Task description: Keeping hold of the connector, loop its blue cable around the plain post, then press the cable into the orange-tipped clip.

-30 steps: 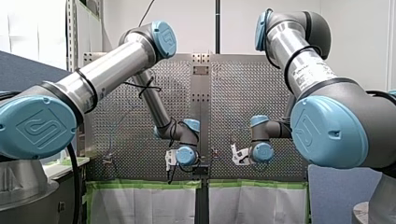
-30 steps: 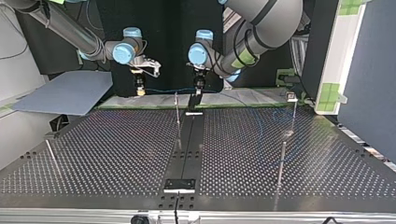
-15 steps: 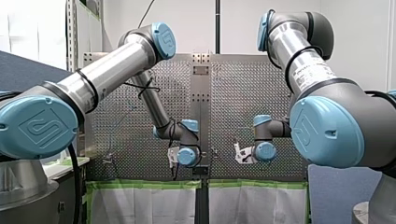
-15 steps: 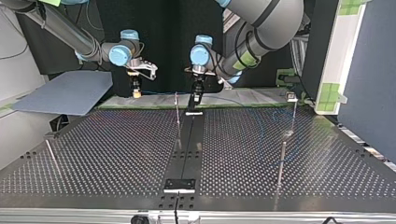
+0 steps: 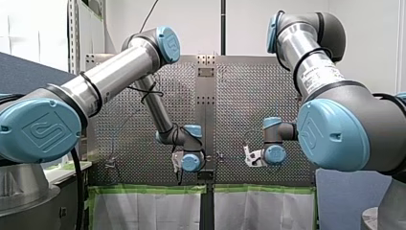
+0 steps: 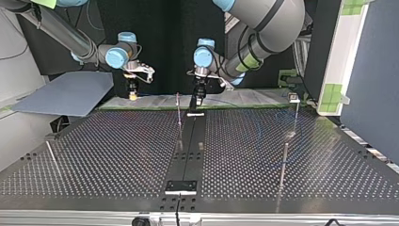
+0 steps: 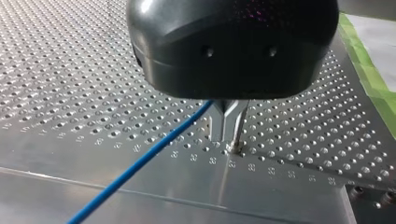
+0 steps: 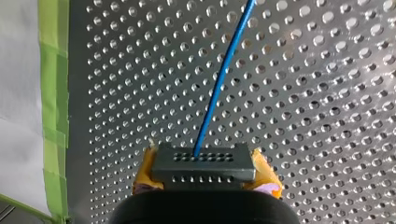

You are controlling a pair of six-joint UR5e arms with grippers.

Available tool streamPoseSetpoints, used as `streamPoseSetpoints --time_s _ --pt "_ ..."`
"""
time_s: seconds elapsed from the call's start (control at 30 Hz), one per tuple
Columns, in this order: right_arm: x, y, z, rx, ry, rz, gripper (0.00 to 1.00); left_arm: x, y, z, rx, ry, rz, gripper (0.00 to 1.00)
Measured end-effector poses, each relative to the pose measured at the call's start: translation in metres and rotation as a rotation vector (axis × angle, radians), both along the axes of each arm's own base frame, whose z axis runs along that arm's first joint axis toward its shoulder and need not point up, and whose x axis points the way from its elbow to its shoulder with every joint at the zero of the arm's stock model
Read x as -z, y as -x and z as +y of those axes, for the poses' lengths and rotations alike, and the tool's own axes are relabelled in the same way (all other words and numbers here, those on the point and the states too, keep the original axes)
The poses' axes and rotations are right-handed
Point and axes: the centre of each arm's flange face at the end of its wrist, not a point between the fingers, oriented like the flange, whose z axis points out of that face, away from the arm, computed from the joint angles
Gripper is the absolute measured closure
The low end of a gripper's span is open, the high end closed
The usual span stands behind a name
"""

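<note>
the right gripper [image 8: 204, 181] was closed on the grey connector [image 8: 204, 161], with its yellow pads [image 8: 145, 173] against both ends. the blue cable [image 8: 219, 88] came out of the connector's face and ran ahead of the gripper over the perforated table [image 8: 317, 93]. green tape [image 8: 52, 93] lay along the table's edge, next to a white sheet [image 8: 18, 84].

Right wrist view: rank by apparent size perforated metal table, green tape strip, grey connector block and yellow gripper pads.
1. Perforated metal table.
2-3. Green tape strip and grey connector block: about alike; connector is nearer the camera.
4. Yellow gripper pads, mostly hidden.
</note>
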Motion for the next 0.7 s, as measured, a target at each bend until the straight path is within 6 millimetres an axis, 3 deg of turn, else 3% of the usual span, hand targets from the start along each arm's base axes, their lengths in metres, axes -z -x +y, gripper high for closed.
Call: streamPoseSetpoints --time_s 0.37,0.7 --pt "-0.002 0.007 -0.008 0.014 0.015 -0.006 1.00 0.005 -0.010 0.003 0.005 0.003 -0.002 1.00" --pt "-0.003 0.007 -0.009 0.014 0.021 -0.007 1.00 0.022 -0.016 0.009 0.013 -0.005 0.014 1.00"
